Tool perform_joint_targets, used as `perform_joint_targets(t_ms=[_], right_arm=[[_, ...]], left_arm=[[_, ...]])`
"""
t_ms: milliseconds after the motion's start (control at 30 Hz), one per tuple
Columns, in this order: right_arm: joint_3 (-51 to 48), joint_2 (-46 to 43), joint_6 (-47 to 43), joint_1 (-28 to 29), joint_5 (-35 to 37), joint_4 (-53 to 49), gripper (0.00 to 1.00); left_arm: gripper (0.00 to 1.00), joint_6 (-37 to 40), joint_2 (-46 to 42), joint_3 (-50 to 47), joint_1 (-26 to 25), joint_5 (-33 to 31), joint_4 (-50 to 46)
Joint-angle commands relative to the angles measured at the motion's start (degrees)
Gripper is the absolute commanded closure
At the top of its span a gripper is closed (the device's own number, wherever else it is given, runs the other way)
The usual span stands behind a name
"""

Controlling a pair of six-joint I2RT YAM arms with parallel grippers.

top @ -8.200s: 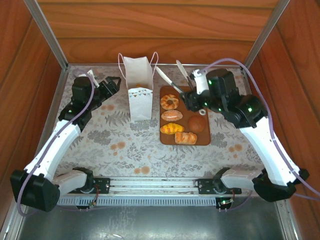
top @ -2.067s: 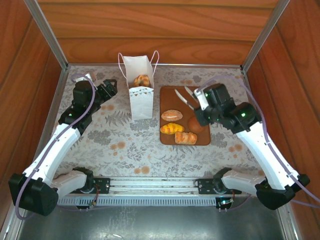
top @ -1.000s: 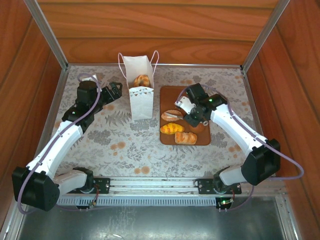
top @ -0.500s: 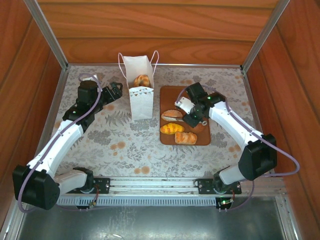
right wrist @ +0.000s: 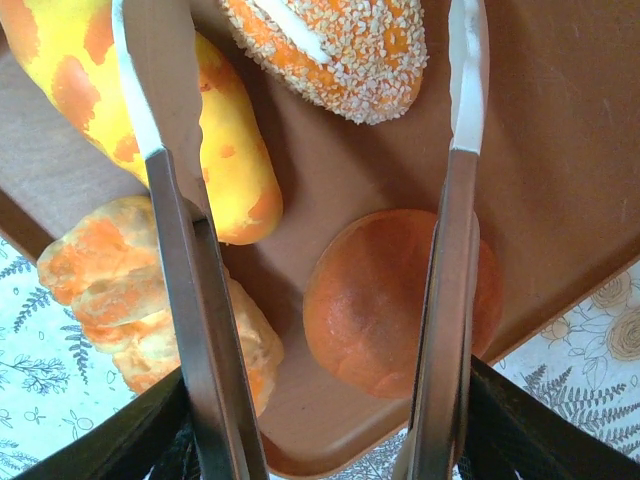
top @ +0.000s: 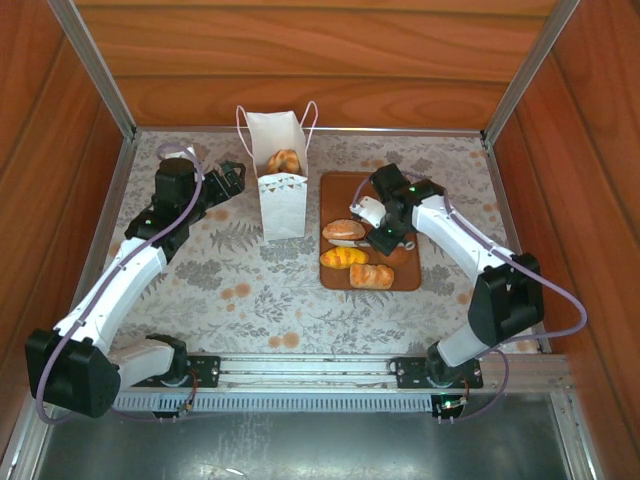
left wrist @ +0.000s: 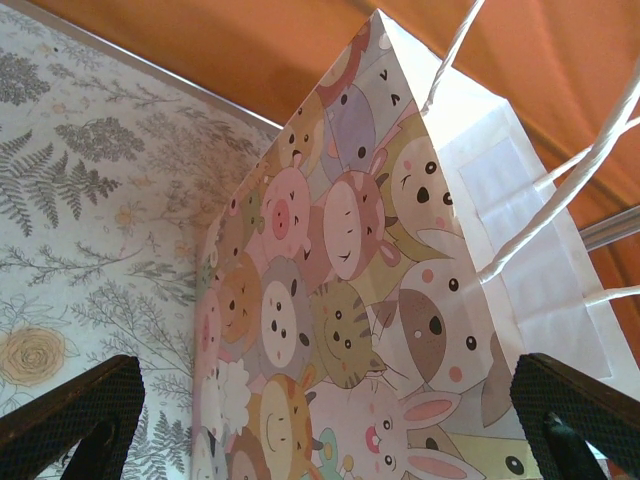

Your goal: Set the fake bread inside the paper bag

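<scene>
Nearest on the brown tray [right wrist: 560, 130] lies a flaky pastry [top: 372, 275], with a yellow roll [top: 343, 257] just behind it. Right gripper [top: 386, 229]: fingers [right wrist: 530, 440] spread wide, each against the outside of 1 arm of the metal tongs [right wrist: 180, 230]. The tong tips stand apart with nothing clamped. The round bun [right wrist: 385, 300] sits between the tong arms, its right part under 1 arm; contact cannot be told. A seeded roll [right wrist: 335, 40] lies beyond. Left of the tray the paper bag [top: 281, 205] stands upright on the floral cloth [top: 250, 290], with 1 ringed pastry [top: 284, 160] inside. Left gripper [left wrist: 320, 420]: fingers wide apart and empty, near the bag's left side.
</scene>
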Motion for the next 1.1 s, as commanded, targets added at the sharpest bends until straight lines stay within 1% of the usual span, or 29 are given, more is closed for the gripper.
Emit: perform_joint_targets(t_ms=[0, 267, 400, 533, 600, 700, 833, 967, 1067], right_arm=[[2.00, 0.95, -1.11, -0.67, 0.63, -1.13, 0.36], [3.65, 4.03, -1.20, -1.03, 1.60, -2.23, 0.38], [4.26, 4.44, -0.99, -1.03, 2.42, -2.62, 0.43], [4.27, 2.73, 0.08, -1.03, 3.15, -2.80, 0.50], [3.84, 0.84, 0.86, -1.03, 3.36, -2.56, 0.54], [2.78, -2.49, 2.18, -1.03, 3.89, -1.82, 0.57], [2.38, -7.61, 4.71, -1.03, 3.99, -2.41, 0.58], [4.24, -13.40, 9.02, -0.94, 3.68, -4.75, 0.58], [6.28, -17.70, 12.65, -0.86, 1.70, -5.49, 0.58]], left_arm=[[0.00, 0.99, 0.69, 1.74, 0.40, 0.62, -0.60], [0.00, 1.27, 0.83, 2.10, 0.48, 0.50, -0.85], [0.00, 1.44, 0.67, 2.45, 0.36, 0.67, -1.01], [0.00, 1.30, 0.12, 2.90, 0.48, 0.80, -1.17], [0.00, 1.17, -0.24, 3.28, 0.43, 1.05, -1.35], [0.00, 0.18, -1.21, 3.85, 0.40, 1.90, -1.76], [0.00, -1.85, -2.66, 4.64, 0.18, 3.08, -2.64], [0.05, -4.24, -3.11, 6.33, -0.76, 4.20, -3.30], [0.07, -5.04, -1.68, 7.99, -2.04, 4.38, -3.36]])
